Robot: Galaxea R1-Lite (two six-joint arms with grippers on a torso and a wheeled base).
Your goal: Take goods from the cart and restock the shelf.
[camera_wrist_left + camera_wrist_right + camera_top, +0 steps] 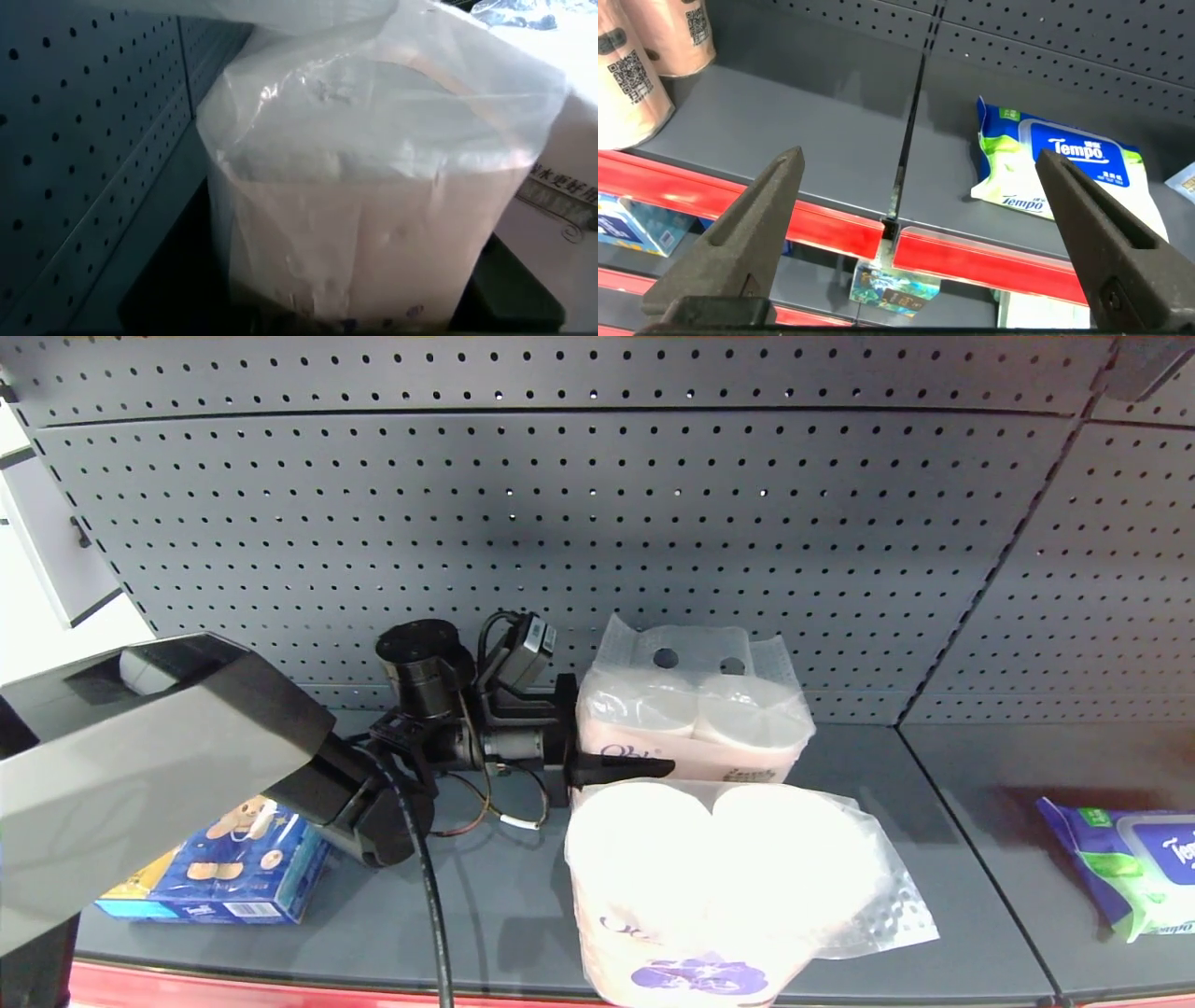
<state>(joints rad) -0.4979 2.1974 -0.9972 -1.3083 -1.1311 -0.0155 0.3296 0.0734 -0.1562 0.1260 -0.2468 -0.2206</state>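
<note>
Front roll pack [719, 887]: upright at front edge of shelf [504, 887], centre.
Blue box [224, 873]: flat, front-left of shelf.
R gripper [920, 159]: fingers spread wide, empty, just before shelf's red edge.
Wipes pack [1055, 177]: flat in right bay, beyond R gripper.
L gripper [624, 766]: one finger along rear roll pack's front face, betw. the 2 packs; can't tell if clamped.
Rear roll pack [691, 714]: upright, near pegboard [560, 523].

Blue box [224, 875] at left; green-blue pack [1134, 863], probably wipes, right.
</note>
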